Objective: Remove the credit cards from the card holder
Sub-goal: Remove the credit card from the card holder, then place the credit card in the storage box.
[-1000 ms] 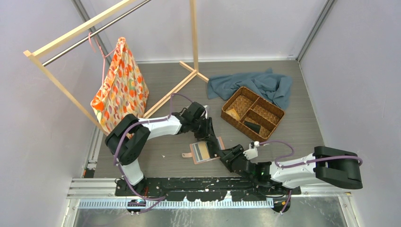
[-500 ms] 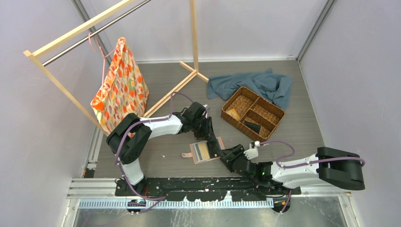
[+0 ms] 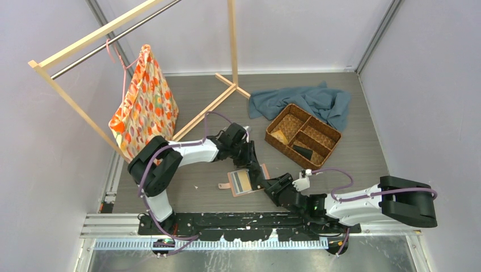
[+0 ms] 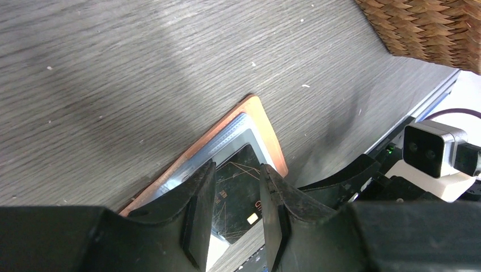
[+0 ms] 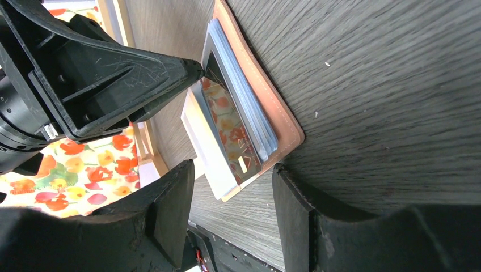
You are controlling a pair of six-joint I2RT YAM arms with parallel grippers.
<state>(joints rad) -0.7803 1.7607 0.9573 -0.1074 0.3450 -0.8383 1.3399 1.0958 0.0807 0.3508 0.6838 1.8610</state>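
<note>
Card holder: the salmon-pink card holder lies open and flat on the grey wood-grain bench, near its front edge, between the two arms. Its snap tab sticks out on the left.
Credit cards: a black card sits face up in the holder's grey slots, glossy enough to mirror a floral print. The holder's pale other half lies just beside it. Tan and grey stripes show on the holder's other half from above.
Left tool: the left tool reaches down onto the holder. Its fingers are part-way apart, with the black card in view between them. One tip touches the holder at the black card's edge.
Right tool: the right tool is low over the bench just beside the holder's right edge. Its fingers are spread wide and grip nothing.
Basket: a brown woven basket with three compartments stands farther back on the right. A tan flat piece lies in one compartment and a dark one in another.
Cloth: a crumpled blue cloth lies behind the basket, touching it.
Rack: a wooden clothes rack stands at the back left.
Bag: an orange floral bag hangs from the rack.
</note>
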